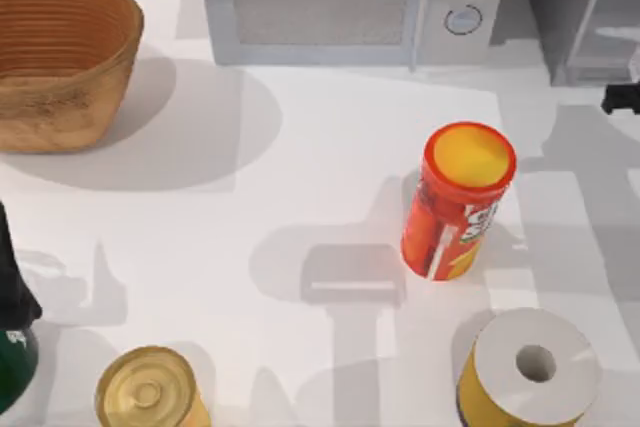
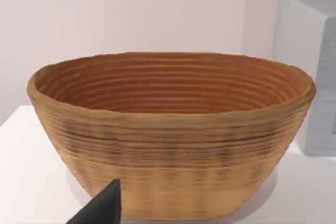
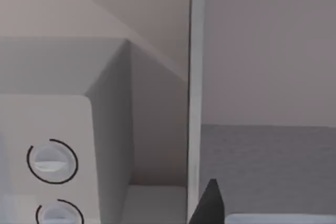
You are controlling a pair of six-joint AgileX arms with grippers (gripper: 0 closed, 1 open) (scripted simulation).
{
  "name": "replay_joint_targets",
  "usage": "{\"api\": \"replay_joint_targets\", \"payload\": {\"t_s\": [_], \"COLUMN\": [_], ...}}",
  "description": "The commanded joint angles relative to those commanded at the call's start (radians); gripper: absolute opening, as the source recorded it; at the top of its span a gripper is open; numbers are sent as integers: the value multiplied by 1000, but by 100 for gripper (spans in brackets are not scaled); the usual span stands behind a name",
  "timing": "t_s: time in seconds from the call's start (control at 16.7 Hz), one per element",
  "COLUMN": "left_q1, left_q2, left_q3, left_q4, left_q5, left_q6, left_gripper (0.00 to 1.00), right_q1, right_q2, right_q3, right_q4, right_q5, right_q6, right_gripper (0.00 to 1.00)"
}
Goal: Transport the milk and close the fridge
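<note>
one wrist faces the basket (image 2: 173, 135), the other the fridge (image 3: 195, 93).

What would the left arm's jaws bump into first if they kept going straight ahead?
Most likely the woven basket. In the left wrist view it sits directly ahead of the dark fingertip, upright on the white table. How far off it is cannot be judged.

Fridge (image 1: 575, 17): large plain grey metallic cabinet, standing at the table's far right corner, just right of the microwave.
Fridge door: light grey framed panel (image 3: 195, 98), seen edge-on and swung open, dim grey interior beside it.
</note>
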Motion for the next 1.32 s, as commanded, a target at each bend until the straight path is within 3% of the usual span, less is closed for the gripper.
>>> {"api": "replay_joint_targets", "payload": {"t_s": [0.18,0.66,1.32], "left_q1": [0,0,0], "left_q2": [0,0,0], "left_q3": [0,0,0], "left_q4": [0,0,0], "left_q5": [0,0,0], "left_q6": [0,0,0], "left_gripper": [100,100,100], "right_q1": [-84,-97,-247], "right_q2": [-43,-10,523], "right_q3": [-58,-26,553], "right_q4": [-14,-18,-90], "right_q5": [-40,-51,-207], "right_q6": [1,2,-5], "right_gripper": [0,0,0]}}
